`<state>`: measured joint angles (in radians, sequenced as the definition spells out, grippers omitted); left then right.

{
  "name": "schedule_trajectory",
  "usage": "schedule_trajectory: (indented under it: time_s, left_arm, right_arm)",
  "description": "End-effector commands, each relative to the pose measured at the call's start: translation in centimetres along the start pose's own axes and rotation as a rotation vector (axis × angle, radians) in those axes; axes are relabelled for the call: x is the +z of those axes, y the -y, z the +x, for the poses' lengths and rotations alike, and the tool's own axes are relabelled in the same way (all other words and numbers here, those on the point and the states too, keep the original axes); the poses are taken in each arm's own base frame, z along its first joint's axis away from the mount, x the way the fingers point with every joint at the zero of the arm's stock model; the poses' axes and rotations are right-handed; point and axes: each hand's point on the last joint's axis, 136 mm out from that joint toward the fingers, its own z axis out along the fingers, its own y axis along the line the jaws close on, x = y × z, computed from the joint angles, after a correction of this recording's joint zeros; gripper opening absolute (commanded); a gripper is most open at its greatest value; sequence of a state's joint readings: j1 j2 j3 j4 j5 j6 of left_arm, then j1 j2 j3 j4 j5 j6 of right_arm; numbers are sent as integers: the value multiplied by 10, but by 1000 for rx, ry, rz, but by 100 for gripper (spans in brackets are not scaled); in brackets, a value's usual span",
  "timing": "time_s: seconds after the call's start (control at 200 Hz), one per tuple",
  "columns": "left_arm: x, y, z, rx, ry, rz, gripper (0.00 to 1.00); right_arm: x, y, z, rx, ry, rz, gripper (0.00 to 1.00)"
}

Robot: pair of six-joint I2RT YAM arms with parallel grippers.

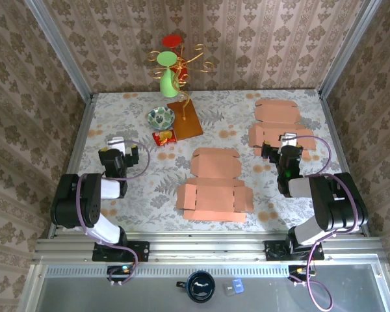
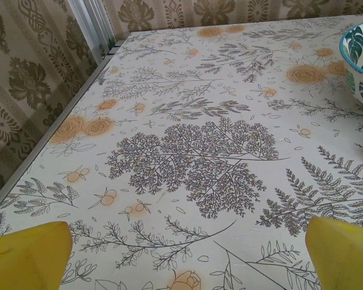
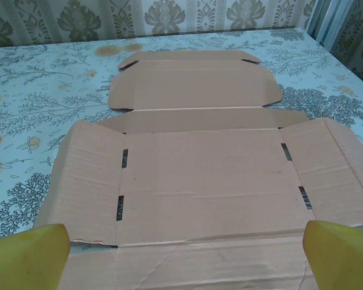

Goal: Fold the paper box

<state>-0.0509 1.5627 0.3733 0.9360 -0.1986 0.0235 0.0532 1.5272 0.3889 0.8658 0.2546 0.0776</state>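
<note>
The left tool and right tool are seen spread and empty. The paper box lies flat, right of the bowl and nearer the arms. Its thin flaps could be creased or pushed away if scraped at.

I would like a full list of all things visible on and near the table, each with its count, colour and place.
flat cardboard boxes: 2, brown, one at table middle, the other at far right
bowl: 1, green-and-white pattern, far side, left of middle
snack packet: 1, red and yellow, just nearer than the bowl
board: 1, brown, right of the bowl
vase: 1, green, with gold wire curls, by the far wall
mug: 1, dark, on the near ledge
table: 1, pale floral cover
left hand: 1, yellow fingertips, open, over bare table
right hand: 1, yellow fingertips, open, over the right box
</note>
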Motion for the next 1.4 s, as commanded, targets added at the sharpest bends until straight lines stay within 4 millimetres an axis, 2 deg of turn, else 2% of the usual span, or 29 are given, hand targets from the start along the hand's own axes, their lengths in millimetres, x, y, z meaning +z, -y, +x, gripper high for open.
schedule_trajectory:
  time_s: [0.0, 0.515, 0.62, 0.755, 0.82, 0.92, 0.98, 1.03, 1.06, 1.065, 1.075, 1.085, 1.095, 1.105, 1.13, 1.15, 1.175, 1.225, 1.255, 1.29, 1.355, 1.395]
  left_arm:
    - [-1, -2, -7, 8, 30, -12, 100]
    - [-3, 0, -7, 9, 42, 1, 100]
    - [-9, 3, -9, 17, 77, 30, 100]
    - [-30, 8, -27, 74, 138, -2, 100]
    - [-40, 18, -43, 141, 142, -4, 100]
    - [-58, 31, -89, 163, 192, -12, 100]
    - [-69, 36, -122, 183, 221, -53, 100]
    - [-79, 29, -151, 122, 229, -152, 100]
    - [-81, 19, -157, 56, 185, -226, 100]
    - [-81, 19, -156, 56, 164, -230, 100]
    - [-81, 18, -160, 34, 147, -232, 100]
    - [-80, 19, -152, 18, 97, -223, 100]
    - [-80, 19, -159, -24, 90, -209, 100]
    - [-80, 20, -154, -38, 36, -195, 100]
    - [-82, 20, -156, -132, -31, -161, 100]
    - [-83, 14, -140, -203, -138, -158, 100]
    - [-80, 7, -135, -328, -193, -149, 100]
    - [-65, 21, -117, -596, -308, 52, 100]
    - [-57, 30, -110, -752, -345, 157, 92]
    - [-54, 37, -98, -870, -393, 186, 84]
    - [-65, 57, -85, -877, -472, 170, 81]
    - [-80, 72, -77, -828, -530, 148, 81]
  right_arm:
    - [-1, 5, -5, 4, 26, 26, 100]
    - [-1, 5, -5, 5, 27, 25, 100]
    - [-2, 5, -7, 5, 36, 22, 100]
    - [-17, -4, -23, -33, 50, -21, 100]
    - [-32, -2, -44, -41, 95, 9, 100]
    - [-58, -1, -85, -32, 202, 36, 100]
    - [-75, -4, -118, -35, 248, 39, 100]
    - [-94, -2, -158, 13, 271, 72, 100]
    - [-104, 5, -175, 87, 237, 100, 100]
    - [-104, 6, -173, 100, 219, 104, 100]
    - [-109, 8, -185, 150, 221, 107, 100]
    - [-113, 10, -188, 190, 193, 111, 100]
    - [-116, 12, -189, 224, 156, 115, 100]
    - [-119, 13, -191, 250, 127, 107, 100]
    - [-124, 10, -194, 324, 47, 57, 100]
    - [-130, 5, -203, 367, 7, 6, 100]
    - [-137, 4, -205, 389, -50, -14, 100]
    - [-138, 12, -202, 522, -81, 32, 100]
    - [-137, 9, -199, 584, -104, -14, 100]
    - [-135, 1, -201, 643, -123, -98, 100]
    - [-137, -11, -201, 695, -172, -153, 100]
    - [-141, -19, -189, 697, -266, -139, 100]
